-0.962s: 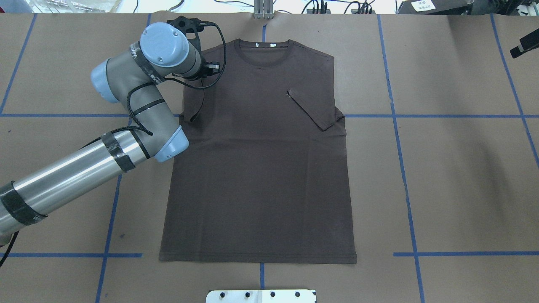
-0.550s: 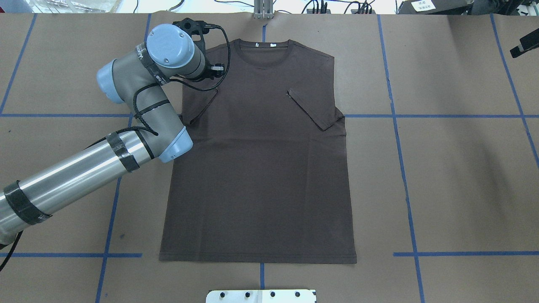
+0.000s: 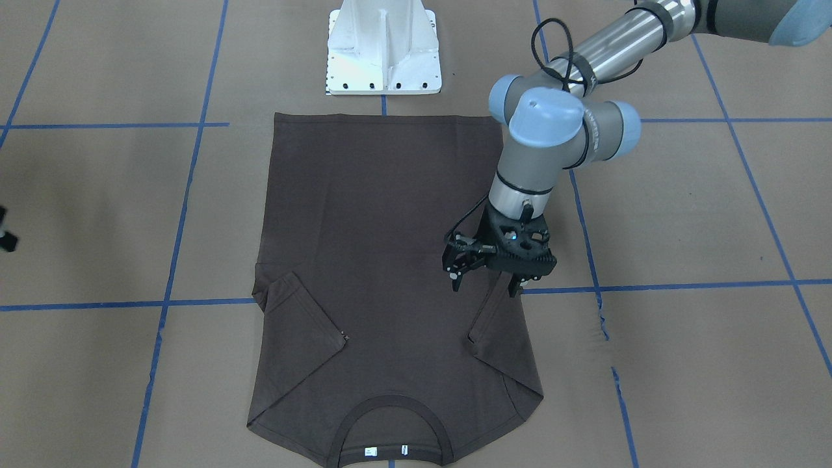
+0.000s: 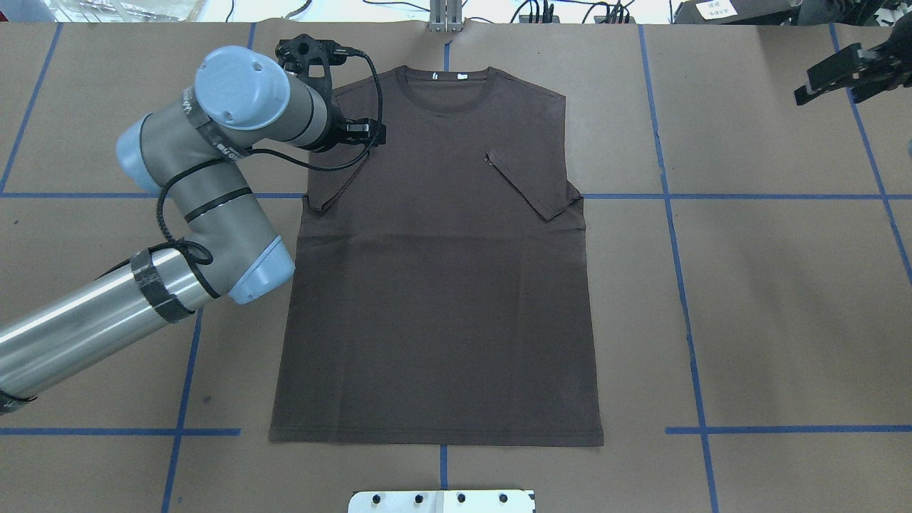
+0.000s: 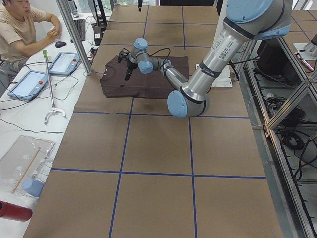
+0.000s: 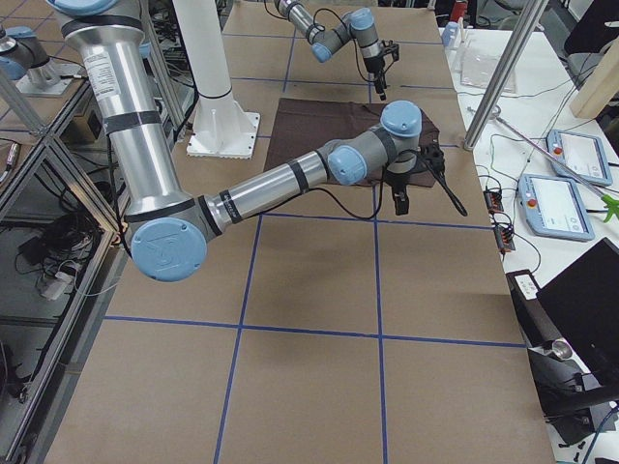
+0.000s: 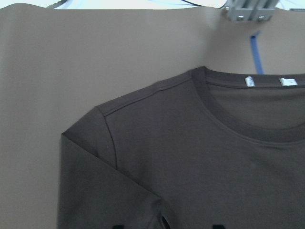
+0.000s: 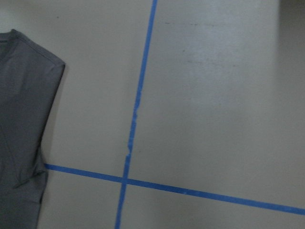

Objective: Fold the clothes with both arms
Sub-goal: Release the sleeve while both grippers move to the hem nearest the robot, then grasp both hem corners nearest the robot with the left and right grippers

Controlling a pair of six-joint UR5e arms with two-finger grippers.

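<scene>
We see a dark brown short-sleeved cotton T-shirt (image 4: pixel 442 299) lying flat, front up, mid-way along the brown paper-covered table (image 4: pixel 769 299). The table is gridded with blue tape lines (image 4: pixel 684 285), and the shirt's collar points away from the robot. Both sleeves are folded in over the chest.

Two small white neck tags (image 7: pixel 248 82) sit inside the ribbed collar, their print too small to read. A tiny pale mark (image 4: pixel 490 160) shows at the tip of the folded sleeve on the robot's right, also unreadable. White lettering on the silver-grey left arm (image 4: pixel 107 320) near its wrist is illegible.

The black two-finger left gripper (image 3: pixel 484 286) hangs over the folded sleeve on the robot's left, fingers spread with nothing between them. The tips do not touch the cloth. The black right gripper (image 4: pixel 833 71) is at the far right corner, well apart from the shirt. It is spread.

The hem is straight and lies near the white base plate (image 4: pixel 442 501), not touching it. Wide bare paper lies to the shirt's right. The left arm's blue elbow cap sits at the shirt's left edge.
</scene>
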